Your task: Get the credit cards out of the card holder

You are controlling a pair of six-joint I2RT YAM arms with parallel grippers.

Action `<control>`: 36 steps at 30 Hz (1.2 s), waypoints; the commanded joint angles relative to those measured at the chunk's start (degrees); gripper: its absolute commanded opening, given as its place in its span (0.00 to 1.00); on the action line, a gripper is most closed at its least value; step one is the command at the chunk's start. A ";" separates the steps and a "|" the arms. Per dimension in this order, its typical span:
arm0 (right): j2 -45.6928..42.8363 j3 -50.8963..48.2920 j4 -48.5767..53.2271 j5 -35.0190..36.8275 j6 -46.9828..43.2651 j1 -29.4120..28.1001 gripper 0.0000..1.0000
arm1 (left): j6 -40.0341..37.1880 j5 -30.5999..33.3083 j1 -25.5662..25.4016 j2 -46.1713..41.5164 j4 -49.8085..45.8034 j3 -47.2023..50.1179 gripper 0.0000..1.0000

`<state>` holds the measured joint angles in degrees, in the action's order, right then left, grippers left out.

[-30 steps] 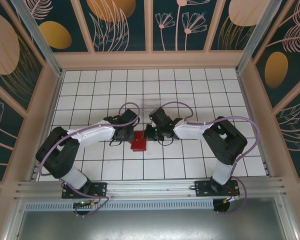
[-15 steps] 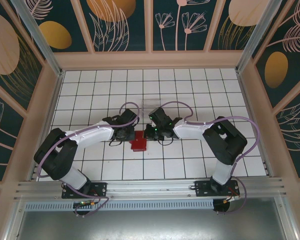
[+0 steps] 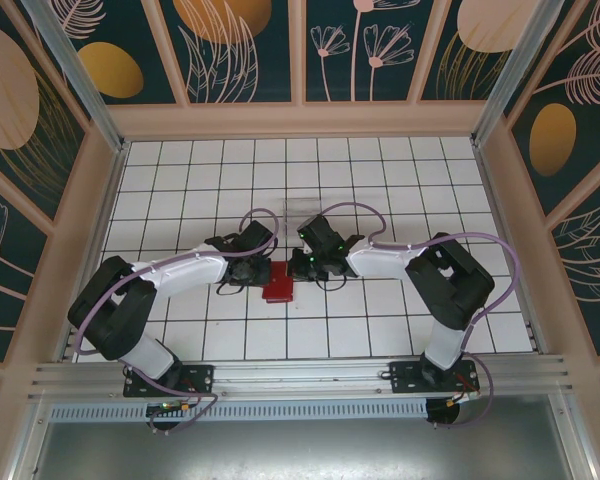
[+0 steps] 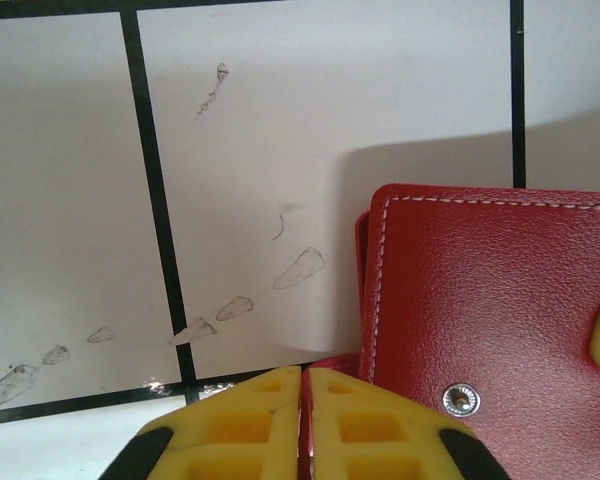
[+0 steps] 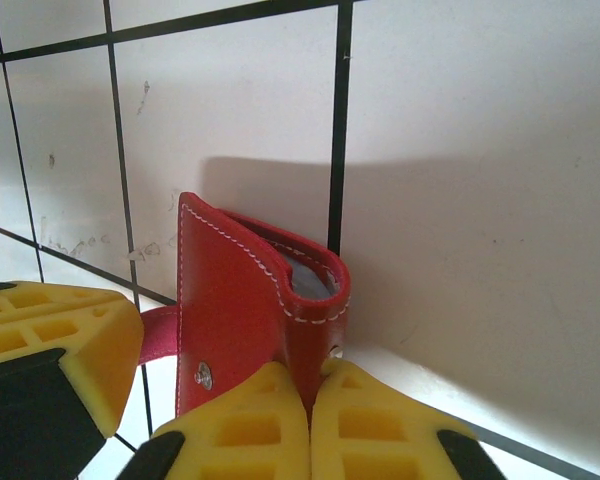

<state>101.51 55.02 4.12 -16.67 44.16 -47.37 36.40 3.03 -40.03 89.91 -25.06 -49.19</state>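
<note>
We see the red card holder (image 3: 277, 283) near the middle of the white tiled table (image 3: 380, 180), between the two arms, with a small clear box (image 3: 298, 210) lying just beyond them. The left gripper (image 4: 302, 400) has its yellow fingers pressed together at the holder's corner, and a thin red tab (image 5: 160, 335) runs from the holder into them, so we read it as pinched on that tab. A metal snap stud (image 4: 461, 399) sits on the red cover just beside those fingers. The right gripper (image 5: 310, 405) is closed tight on the holder's folded edge, which stands up off the tiles. Inside the fold we see a pale grey surface (image 5: 310, 280), but we cannot tell whether it is a credit card or a pocket.
</note>
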 commanded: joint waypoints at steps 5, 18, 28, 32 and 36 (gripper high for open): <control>-1.32 -0.01 7.26 4.77 -0.74 -0.13 0.25 | -0.26 -0.15 -0.02 -5.16 -1.79 -1.79 0.04; -8.76 -2.99 4.12 1.89 2.76 -0.17 0.60 | 1.74 -6.56 0.04 -9.69 -1.36 -3.90 0.01; -9.01 -6.59 -6.40 -5.10 8.32 -0.21 0.70 | 3.14 -9.90 0.02 -11.60 0.67 -3.55 0.00; -8.53 -6.87 -7.67 -5.80 8.97 -0.26 0.72 | 3.59 -10.98 0.01 -12.19 1.31 -3.46 0.00; -8.42 -6.94 -7.61 -5.43 8.92 -0.27 0.74 | 3.68 -10.96 0.09 -12.40 1.33 -3.38 0.00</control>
<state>93.19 48.80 -1.54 -21.30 52.03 -47.35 39.29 -6.72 -40.05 78.72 -25.45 -51.77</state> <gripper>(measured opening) 0.739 0.057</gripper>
